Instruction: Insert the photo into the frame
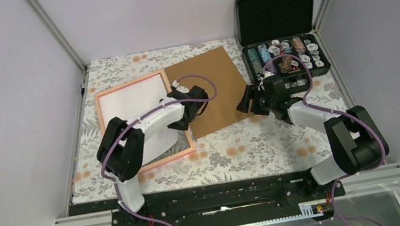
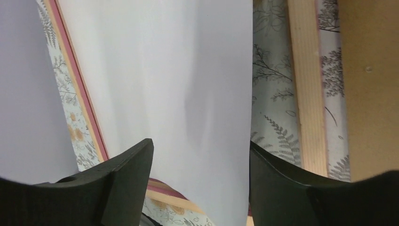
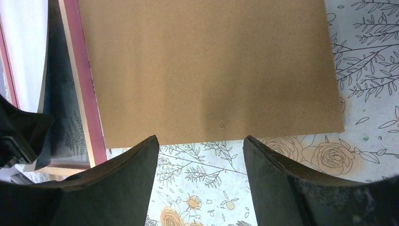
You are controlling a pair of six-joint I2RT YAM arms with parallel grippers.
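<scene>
White photo beneath left hand, jaws apart.

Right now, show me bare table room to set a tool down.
Free: the near strip of floral cloth between backing board and arm bases; a narrower strip behind the frame. Crowded: right side, under the right arm beside the chip case.

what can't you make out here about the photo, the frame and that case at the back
- Photo: printed side; it lies white back up in every view.
- Frame: near right part, top view, hidden under the left arm.
- Whether the photo sits fully seated: left wrist view is cut off by its edges and the left gripper.
- Black case: its small round contents, top view, too small to identify.
</scene>
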